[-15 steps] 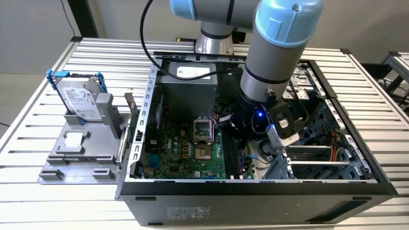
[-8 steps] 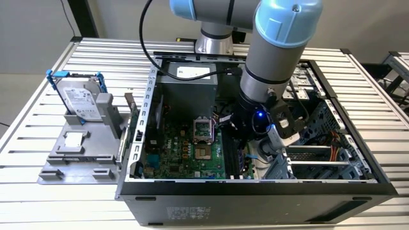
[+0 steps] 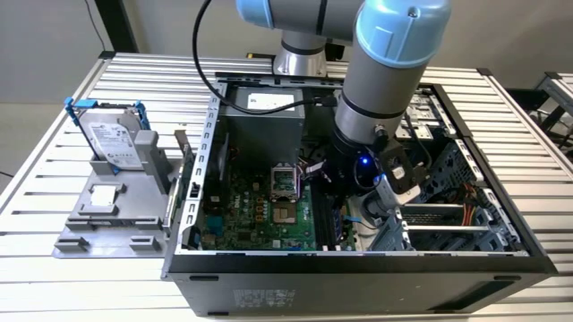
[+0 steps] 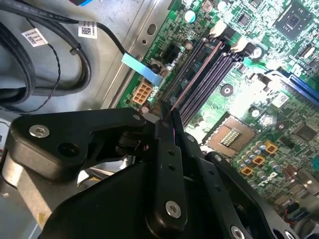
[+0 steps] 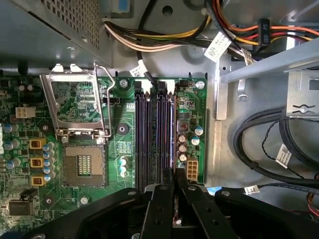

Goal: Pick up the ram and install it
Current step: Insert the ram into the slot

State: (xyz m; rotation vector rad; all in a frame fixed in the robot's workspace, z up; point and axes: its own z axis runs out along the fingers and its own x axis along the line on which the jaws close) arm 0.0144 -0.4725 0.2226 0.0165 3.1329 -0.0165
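A slatted aluminium table [image 3: 80, 100] stands against a plain grey wall [image 3: 54, 40]

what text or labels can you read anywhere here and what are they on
None can be read.
Hard drive label: too small.
Power supply sticker: too small.
White cable tags, both wrist views: too small.
Motherboard markings: too small.
The ram in the gripper: edge-on, no print visible.

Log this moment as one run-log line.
gripper: shut on ram | ram: edge-on, over the black slots | motherboard: CPU socket open | hard drive: outside case, untouched
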